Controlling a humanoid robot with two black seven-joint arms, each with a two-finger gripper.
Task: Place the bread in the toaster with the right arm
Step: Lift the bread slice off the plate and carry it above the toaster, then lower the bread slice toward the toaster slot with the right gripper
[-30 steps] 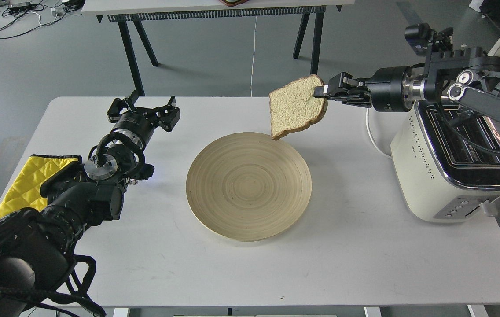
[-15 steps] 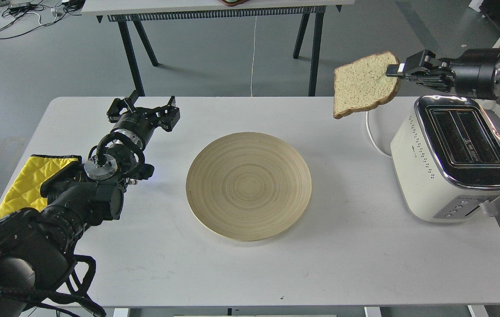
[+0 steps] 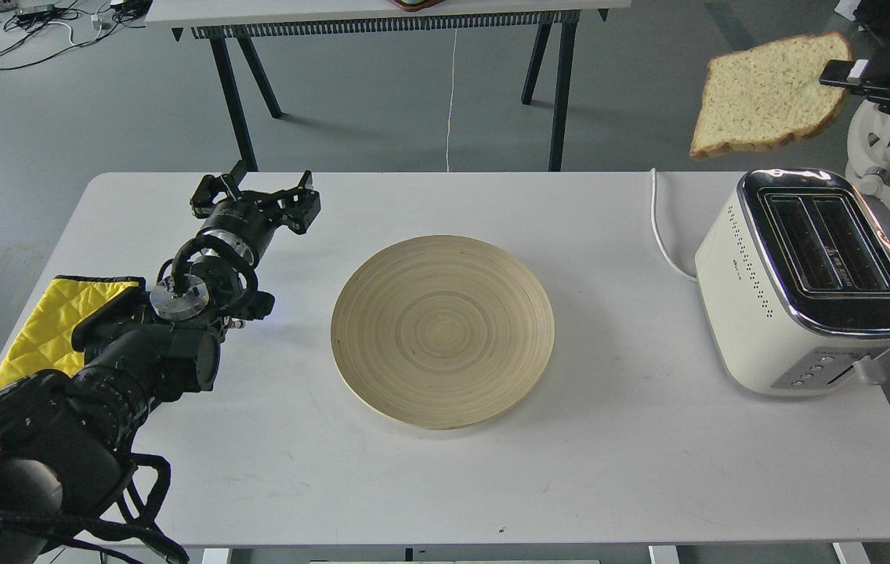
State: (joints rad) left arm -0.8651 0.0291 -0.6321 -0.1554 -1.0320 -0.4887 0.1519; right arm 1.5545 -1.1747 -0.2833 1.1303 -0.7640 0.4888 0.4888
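Bread (image 3: pixel 766 92), one pale tan square slice with a thin brown crust, hangs in the air above and just behind the cream-white boxy toaster (image 3: pixel 758 298) with its shiny chrome top, clear of both slots. The black two-finger right gripper (image 3: pixel 852 72) pinches it by its right edge near a corner, so the slice droops away to the left. It is probably light, soft and easily torn; a hold deeper in on the crust would likely steady it for dropping edge-first into a slot. Well left of the toaster, the black left gripper (image 3: pixel 261 196) rests with fingers spread, holding nothing.
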